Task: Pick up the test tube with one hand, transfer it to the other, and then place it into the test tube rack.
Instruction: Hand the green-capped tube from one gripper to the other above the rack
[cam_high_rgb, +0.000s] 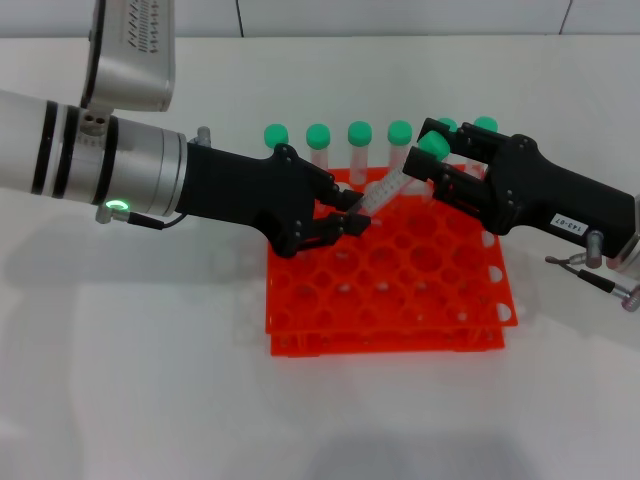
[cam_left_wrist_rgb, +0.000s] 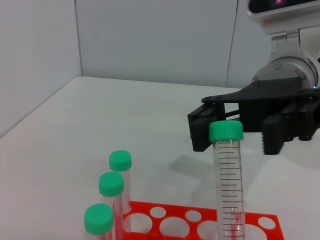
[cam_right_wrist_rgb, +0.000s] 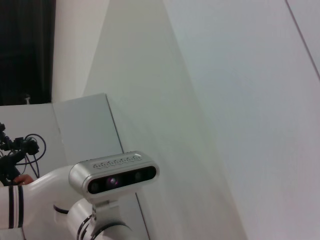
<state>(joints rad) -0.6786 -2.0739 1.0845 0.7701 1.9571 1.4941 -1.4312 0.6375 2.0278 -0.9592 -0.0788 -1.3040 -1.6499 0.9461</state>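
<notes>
Rack (cam_high_rgb: 390, 300) sits centre on the white table (cam_high_rgb: 130, 400), holes mostly bare on the near side.

Your left gripper (cam_high_rgb: 352, 224) hangs over the rack's far-left part, fingers pinched on the clear lower end of the tube (cam_high_rgb: 385, 190). The tube lies tilted, bottom at the left gripper, green cap up and to the right.

Your right gripper (cam_high_rgb: 436, 170) is over the rack's far-right corner, right at the cap end. Its fingers sit spread on either side of the cap; I can't tell if they touch it. In the left wrist view the tube (cam_left_wrist_rgb: 228, 185) stands in front of the right gripper (cam_left_wrist_rgb: 231, 134), with open fingers (cam_left_wrist_rgb: 275, 135) flanking the cap and a gap showing.

White label (cam_high_rgb: 566, 222) is visible on the right gripper's body.

Far row of the rack holds the other green-capped tubes (cam_high_rgb: 359, 150), upright. Three of them (cam_left_wrist_rgb: 111, 192) show in the left wrist view.

The right wrist view shows walls, the left arm with its wrist camera, and some black equipment.
</notes>
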